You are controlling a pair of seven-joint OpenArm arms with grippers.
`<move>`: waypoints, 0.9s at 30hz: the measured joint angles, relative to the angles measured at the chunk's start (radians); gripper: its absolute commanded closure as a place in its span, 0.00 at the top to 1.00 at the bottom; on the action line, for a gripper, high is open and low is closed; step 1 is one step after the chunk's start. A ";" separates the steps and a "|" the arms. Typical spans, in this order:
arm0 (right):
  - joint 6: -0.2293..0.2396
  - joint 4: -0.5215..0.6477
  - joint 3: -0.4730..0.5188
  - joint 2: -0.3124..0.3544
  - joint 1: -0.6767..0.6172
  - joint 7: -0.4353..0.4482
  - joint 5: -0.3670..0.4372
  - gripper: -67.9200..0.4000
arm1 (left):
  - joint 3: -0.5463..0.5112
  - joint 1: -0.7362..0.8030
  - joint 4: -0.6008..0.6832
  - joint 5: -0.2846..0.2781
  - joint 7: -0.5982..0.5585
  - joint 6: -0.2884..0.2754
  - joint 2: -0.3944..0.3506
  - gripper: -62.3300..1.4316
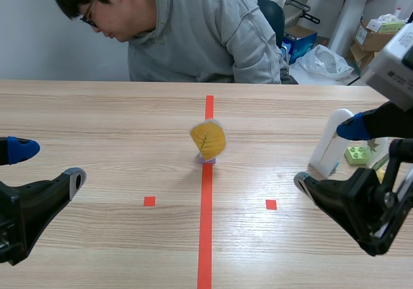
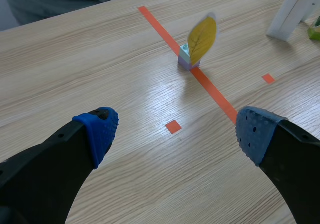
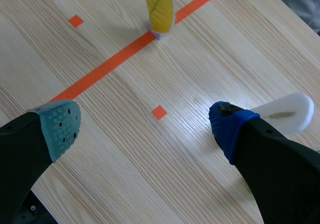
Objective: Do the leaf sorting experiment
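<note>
Two tools, both released, nothing between the pads: left tool (image 2: 176, 130) at lower left of the scene view, right tool (image 3: 144, 124) at lower right, each low over the desk (image 1: 97, 108).

Centre frame, beyond both: yellow leaf (image 1: 208, 139), laminated, upright in a small block (image 2: 185, 59) on the red centre line, untouched.

Right edge: white upright card (image 1: 329, 140), possibly a second leaf sample (too edge-on to tell), green block (image 1: 356, 154) beside it.

Top of frame: person (image 1: 193, 31) seated across the desk.

Step judged: start, nothing sorted. Next move calls for one tool to reach forward and close on the leaf without tipping it.
</note>
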 measured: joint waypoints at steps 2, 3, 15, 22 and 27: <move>-0.004 0.000 0.000 0.000 0.000 -0.021 -0.006 0.77 | 0.000 0.000 0.000 0.000 0.000 0.000 0.000 0.82; -0.003 0.000 0.000 0.000 0.000 -0.021 -0.014 0.77 | 0.000 0.000 0.000 0.000 0.000 0.000 0.000 0.82; -0.003 0.000 0.000 0.000 0.002 -0.020 -0.027 0.77 | 0.000 0.000 0.000 0.000 0.000 0.000 0.000 0.82; -0.003 0.000 0.000 0.000 0.003 -0.013 -0.027 0.77 | 0.000 0.000 0.000 0.000 0.000 0.000 0.000 0.82; -0.003 0.000 0.000 0.000 0.003 -0.013 -0.027 0.77 | 0.000 0.000 0.000 0.000 0.000 0.000 0.000 0.82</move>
